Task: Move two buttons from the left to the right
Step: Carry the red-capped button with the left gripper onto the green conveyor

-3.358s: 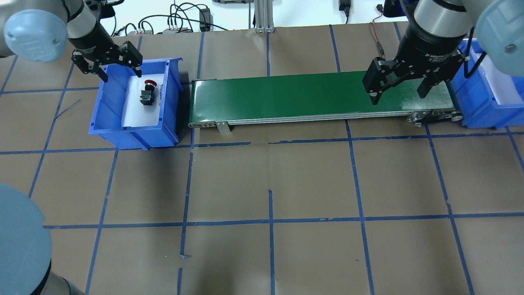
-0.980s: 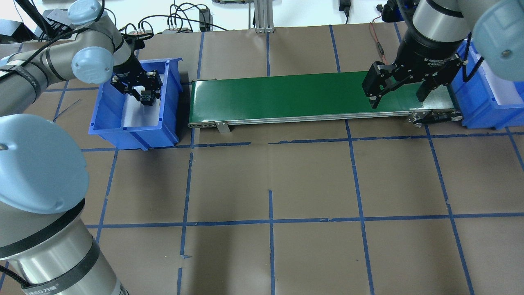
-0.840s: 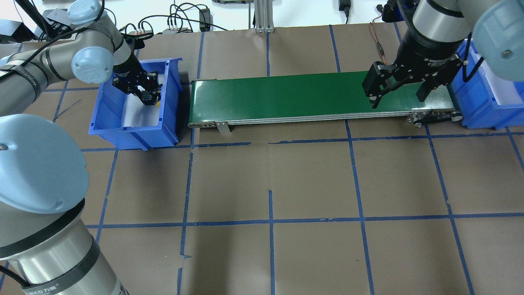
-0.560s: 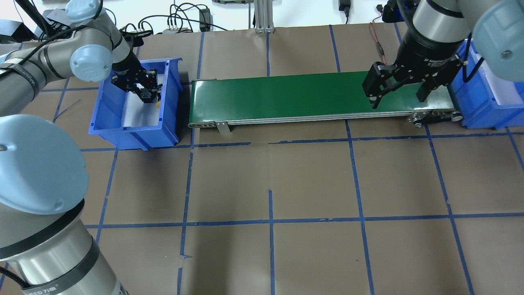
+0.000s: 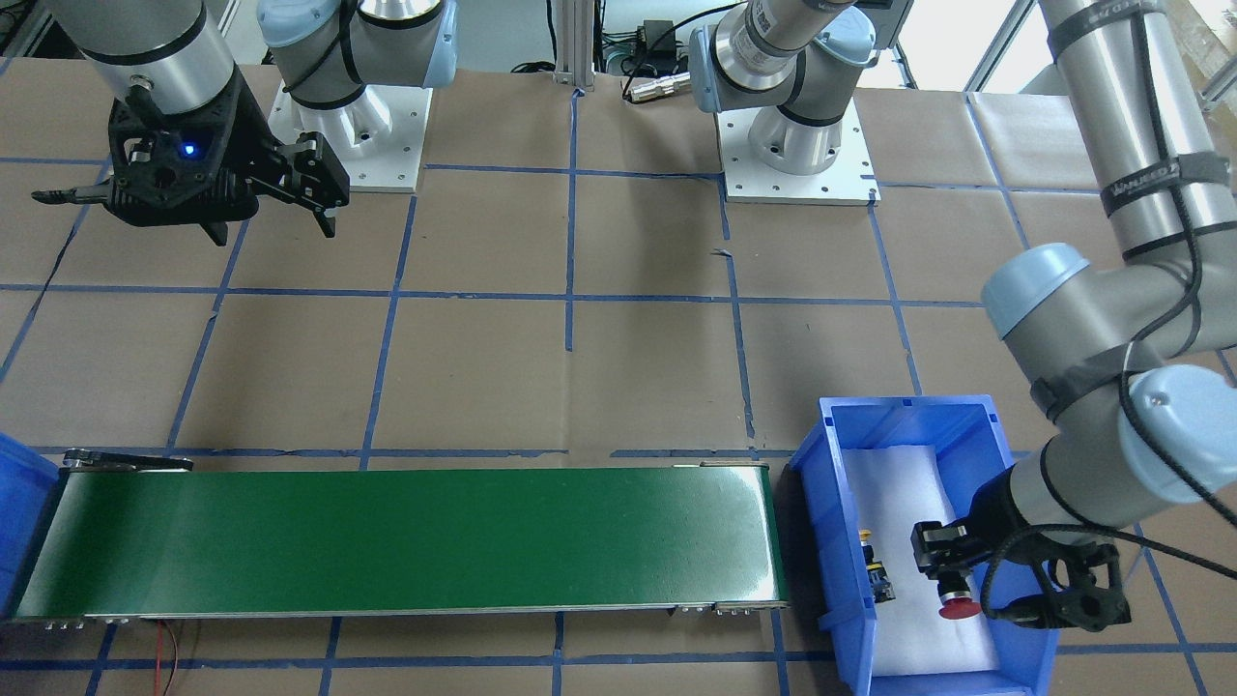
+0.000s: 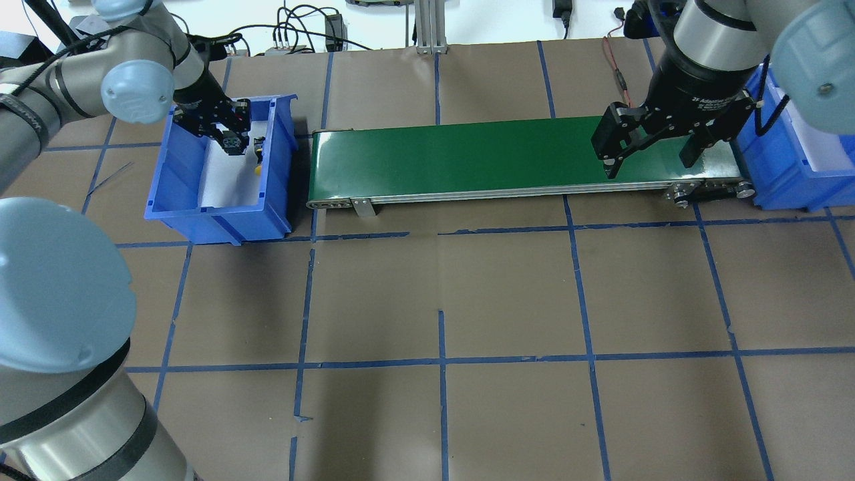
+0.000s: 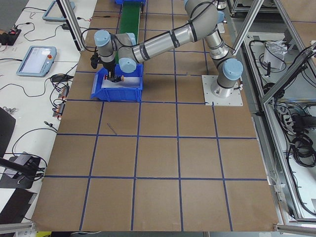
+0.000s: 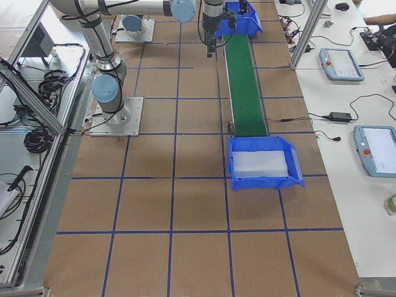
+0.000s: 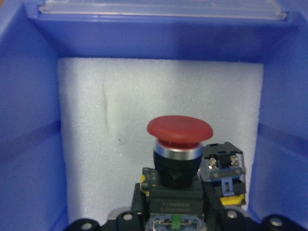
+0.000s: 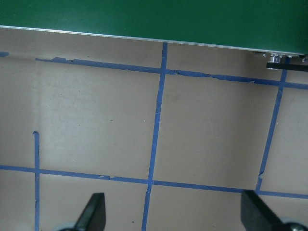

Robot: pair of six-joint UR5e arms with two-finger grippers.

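Left jaws clamp the red button (image 9: 179, 132) over the blue bin (image 5: 908, 406) — yellow button (image 5: 877, 580) lies inside; right jaws spread wide.

Bench (image 6: 507, 294) is wrapped in brown paper, with blue tape (image 6: 441, 361) laid out in a grid of big squares. Past its far edge there's a white desk (image 7: 29, 94) with tablets (image 8: 341, 64) and a mess of cables (image 6: 291, 25). An aluminium post (image 6: 427, 23) stands mid-way along that far edge. Lighting's bright and even.
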